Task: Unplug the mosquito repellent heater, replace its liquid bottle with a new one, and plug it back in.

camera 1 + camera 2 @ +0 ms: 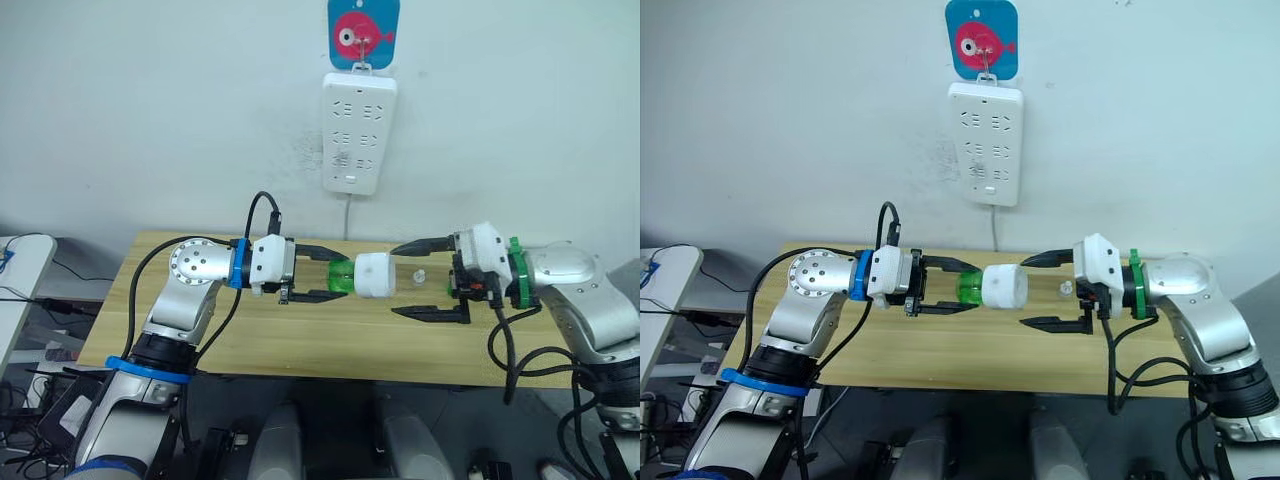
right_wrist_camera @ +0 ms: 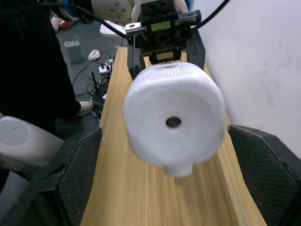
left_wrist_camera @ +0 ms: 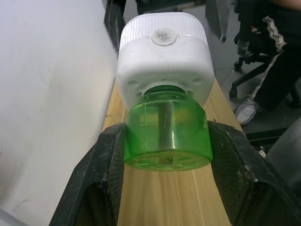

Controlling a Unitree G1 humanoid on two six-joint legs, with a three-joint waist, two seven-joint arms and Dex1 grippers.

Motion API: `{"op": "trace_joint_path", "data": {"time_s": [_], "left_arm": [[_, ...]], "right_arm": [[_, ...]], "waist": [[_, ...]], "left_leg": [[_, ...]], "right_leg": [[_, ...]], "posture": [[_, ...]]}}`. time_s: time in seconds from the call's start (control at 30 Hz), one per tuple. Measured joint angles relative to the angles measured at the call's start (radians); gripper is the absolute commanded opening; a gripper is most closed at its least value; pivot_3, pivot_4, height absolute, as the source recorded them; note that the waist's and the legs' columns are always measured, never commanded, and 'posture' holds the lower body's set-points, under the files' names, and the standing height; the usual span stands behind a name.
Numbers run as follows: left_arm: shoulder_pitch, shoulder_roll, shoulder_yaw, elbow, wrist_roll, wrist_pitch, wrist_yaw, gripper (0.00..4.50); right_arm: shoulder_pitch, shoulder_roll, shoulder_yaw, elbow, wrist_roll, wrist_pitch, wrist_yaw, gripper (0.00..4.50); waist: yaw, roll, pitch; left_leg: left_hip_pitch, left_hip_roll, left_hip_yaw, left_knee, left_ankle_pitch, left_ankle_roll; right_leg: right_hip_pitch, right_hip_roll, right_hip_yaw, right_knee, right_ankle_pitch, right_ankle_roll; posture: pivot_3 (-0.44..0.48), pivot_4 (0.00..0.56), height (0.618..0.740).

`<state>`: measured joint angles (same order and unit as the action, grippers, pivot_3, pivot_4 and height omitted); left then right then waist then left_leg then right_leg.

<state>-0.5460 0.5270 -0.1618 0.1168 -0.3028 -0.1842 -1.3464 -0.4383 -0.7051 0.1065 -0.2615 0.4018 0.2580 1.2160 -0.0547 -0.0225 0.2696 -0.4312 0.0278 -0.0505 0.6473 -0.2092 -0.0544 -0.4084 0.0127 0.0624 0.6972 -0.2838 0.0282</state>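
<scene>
The left claw (image 1: 318, 273) pinches the green liquid bottle (image 1: 341, 277) between its 2 fingers, holding it sideways above the wooden surface (image 1: 300, 340). The mosquito repellent heater (image 1: 373, 275) is still screwed onto that bottle, its vent hole facing the right claw (image 1: 428, 280). The right claw is spread wide, its fingers on either side of the heater and apart from it. A small clear object (image 1: 419, 273) lies on the surface between those fingers; what it is cannot be told. On the wall behind hangs the white power strip (image 1: 358, 133), under a blue hook plate with a red fish (image 1: 362, 32).

Risks, as I judge them: if the right claw closes off-centre on the rounded white shell, the heater may slip or twist out of line. When the thread lets go, either part could drop to the surface. Too hard a pinch could crack the bottle.

Embossed lettering sits on the heater's underside, too faint to read; the fish plate bears no words.
</scene>
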Motion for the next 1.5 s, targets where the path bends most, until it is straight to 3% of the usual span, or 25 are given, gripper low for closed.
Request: {"op": "trace_joint_path", "data": {"time_s": [0.17, 0.27, 0.37, 0.6, 0.73, 0.83, 1.07, 1.27, 1.5], "left_arm": [[-0.011, -0.004, -0.004, 0.000, 0.005, 0.000, 0.001, 2.24], [-0.011, -0.011, -0.007, 0.000, 0.012, 0.000, 0.003, 2.24], [-0.011, -0.017, -0.009, 0.002, 0.013, 0.003, 0.006, 2.24], [-0.011, -0.016, -0.008, 0.001, 0.013, 0.009, 0.022, 2.24], [-0.012, 0.008, -0.008, -0.037, -0.018, 0.123, 0.013, 3.60], [-0.056, 0.056, -0.015, -0.047, -0.041, 0.262, -0.023, 4.47], [-0.219, 0.124, -0.127, -0.007, -0.007, 0.485, -0.141, 4.50], [-0.290, 0.141, -0.221, 0.058, 0.026, 0.578, -0.241, 4.50], [-0.401, 0.068, -0.297, 0.134, 0.062, 0.641, -0.261, 4.50]], "right_arm": [[-0.007, 0.017, 0.027, 0.000, -0.046, -0.050, -0.019, 4.46], [-0.007, 0.042, 0.037, 0.000, -0.053, -0.064, -0.024, 3.88], [-0.018, 0.047, 0.033, 0.003, -0.066, -0.076, -0.037, 2.98], [-0.028, 0.058, 0.037, 0.037, -0.078, -0.123, -0.032, 2.96], [-0.059, 0.066, 0.061, 0.084, -0.132, -0.231, -0.018, 2.96], [-0.094, 0.056, 0.089, 0.198, -0.234, -0.499, 0.012, 2.96], [-0.193, 0.073, 0.168, 0.454, -0.344, -0.986, 0.052, 2.96], [-0.241, 0.093, 0.213, 0.502, -0.344, -1.120, 0.050, 2.96], [-0.322, 0.124, 0.261, 0.546, -0.372, -1.219, 0.032, 2.96]], "waist": [[0.000, 0.000, 0.000], [0.000, 0.000, 0.000], [0.000, 0.000, 0.000], [0.000, 0.000, 0.000], [-0.001, 0.000, 0.000], [-0.001, 0.000, 0.000], [-0.002, 0.000, 0.000], [-0.002, 0.000, 0.000], [-0.001, 0.000, 0.000]], "left_leg": [[0.000, 0.000, 0.000, 0.000, 0.000, 0.000], [0.000, 0.000, 0.000, 0.000, 0.000, 0.000], [0.000, 0.000, 0.000, 0.001, 0.000, 0.000], [0.000, 0.000, 0.000, 0.000, 0.000, 0.000], [0.000, 0.000, 0.000, 0.000, 0.000, 0.000], [0.000, -0.001, 0.000, 0.001, 0.000, 0.000], [0.000, -0.001, 0.000, 0.001, 0.002, -0.004], [0.001, 0.000, -0.001, 0.001, 0.003, -0.006], [0.001, 0.001, -0.001, 0.001, 0.004, -0.007]], "right_leg": [[0.000, 0.000, 0.000, 0.000, 0.000, 0.000], [0.000, 0.000, 0.000, 0.000, 0.000, 0.000], [0.000, 0.000, 0.000, 0.001, 0.000, 0.000], [0.000, 0.000, 0.000, 0.001, 0.000, 0.000], [0.000, 0.000, 0.000, 0.001, 0.000, 0.000], [0.000, 0.000, -0.001, 0.001, 0.000, 0.000], [0.001, 0.000, -0.001, 0.001, 0.000, 0.000], [0.000, 0.000, -0.001, 0.001, 0.000, 0.000], [0.001, -0.001, -0.001, 0.002, 0.000, 0.000]], "posture": [[-0.039, 0.179, 0.740], [-0.040, 0.180, 0.740], [-0.040, 0.180, 0.740], [-0.035, 0.181, 0.740], [-0.033, 0.180, 0.740], [-0.028, 0.178, 0.740], [-0.025, 0.171, 0.740], [-0.029, 0.168, 0.740], [-0.039, 0.167, 0.740]]}}
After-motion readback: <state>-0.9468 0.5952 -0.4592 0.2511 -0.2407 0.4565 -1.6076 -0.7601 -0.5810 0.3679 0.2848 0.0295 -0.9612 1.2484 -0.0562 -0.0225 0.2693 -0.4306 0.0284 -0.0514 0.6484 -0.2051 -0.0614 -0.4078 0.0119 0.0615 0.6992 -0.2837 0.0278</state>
